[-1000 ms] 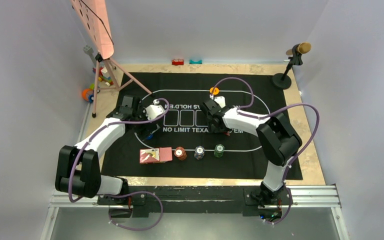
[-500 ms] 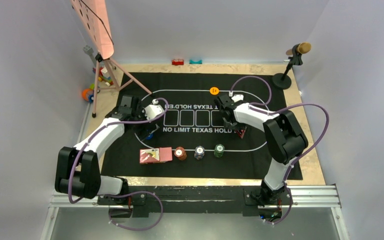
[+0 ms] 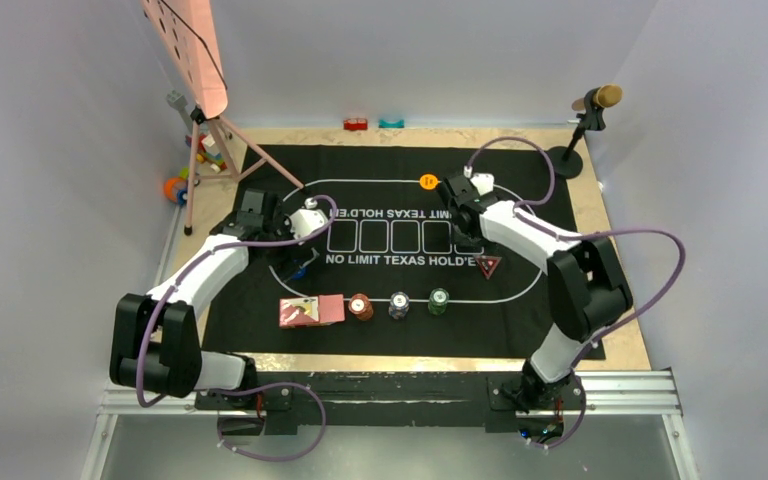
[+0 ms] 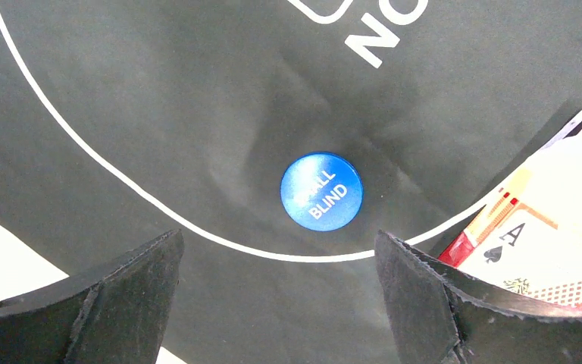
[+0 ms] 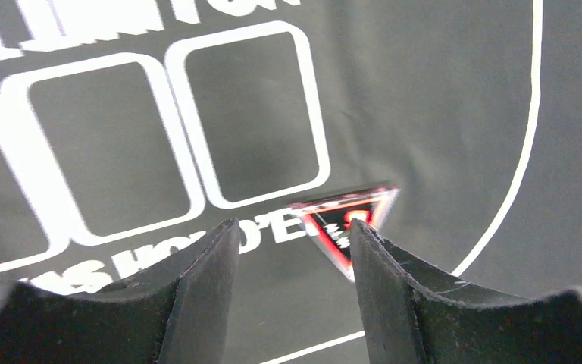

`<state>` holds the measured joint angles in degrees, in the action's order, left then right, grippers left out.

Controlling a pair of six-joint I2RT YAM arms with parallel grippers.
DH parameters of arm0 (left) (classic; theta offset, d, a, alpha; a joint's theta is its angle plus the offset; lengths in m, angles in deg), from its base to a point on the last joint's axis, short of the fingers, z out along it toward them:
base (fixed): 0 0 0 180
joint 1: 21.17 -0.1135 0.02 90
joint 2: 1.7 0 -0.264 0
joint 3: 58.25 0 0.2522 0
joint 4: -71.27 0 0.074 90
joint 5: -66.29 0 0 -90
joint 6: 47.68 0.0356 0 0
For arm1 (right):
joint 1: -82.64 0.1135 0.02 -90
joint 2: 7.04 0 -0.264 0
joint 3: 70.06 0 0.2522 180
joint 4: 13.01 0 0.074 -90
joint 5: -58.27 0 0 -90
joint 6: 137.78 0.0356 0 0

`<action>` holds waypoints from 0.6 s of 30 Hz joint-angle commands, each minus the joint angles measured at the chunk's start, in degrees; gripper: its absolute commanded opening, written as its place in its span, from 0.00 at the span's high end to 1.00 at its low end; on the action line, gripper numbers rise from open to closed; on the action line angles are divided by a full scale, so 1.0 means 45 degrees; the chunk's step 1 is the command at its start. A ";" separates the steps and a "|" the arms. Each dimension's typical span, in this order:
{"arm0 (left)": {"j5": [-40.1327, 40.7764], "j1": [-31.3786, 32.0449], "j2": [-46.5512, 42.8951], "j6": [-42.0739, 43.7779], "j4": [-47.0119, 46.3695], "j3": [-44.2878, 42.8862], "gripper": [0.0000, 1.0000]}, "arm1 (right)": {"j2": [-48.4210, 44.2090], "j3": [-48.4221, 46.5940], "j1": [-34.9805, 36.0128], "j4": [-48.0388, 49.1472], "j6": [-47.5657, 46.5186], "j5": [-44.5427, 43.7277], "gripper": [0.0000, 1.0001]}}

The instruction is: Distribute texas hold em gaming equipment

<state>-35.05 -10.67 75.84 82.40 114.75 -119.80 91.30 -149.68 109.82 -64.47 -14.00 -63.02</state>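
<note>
1. Left wrist view: the left gripper point(image 4: 278, 244) is spread wide and empty; a blue disc point(image 4: 321, 191) is shown at centre, cards point(image 4: 547, 241) at right.
2. Right wrist view: the right gripper point(image 5: 294, 227) is parted and empty; a triangular marker point(image 5: 346, 218) is seen flat on the mat point(image 5: 424, 114).
3. Top view only: an orange disc point(image 3: 428, 181) at upper centre and three chip stacks point(image 3: 399, 304) at lower centre.

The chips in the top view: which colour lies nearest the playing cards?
The red chips, leftmost of the row, next to the playing cards; the blue-grey chips and the green chips lie farther right.
</note>
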 commanded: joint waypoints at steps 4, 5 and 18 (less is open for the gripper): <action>-0.0398 -0.0107 0.0648 -0.0180 -0.0148 -0.0971 0.00 | -0.2195 -0.1029 0.2808 0.2680 -0.1941 0.1786 0.39; -0.0396 -0.0107 0.0776 -0.0207 -0.0113 -0.1049 0.00 | -0.2254 -0.0957 0.3279 0.3067 -0.2197 0.1988 0.38; 0.0058 0.0257 0.2068 -0.0599 -0.0388 -0.1288 0.00 | -0.3393 0.1407 0.5399 0.6327 -0.2631 0.2519 0.36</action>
<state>-35.46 -10.49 83.79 81.52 114.53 -123.91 79.19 -145.11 134.21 -42.15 -24.84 -53.07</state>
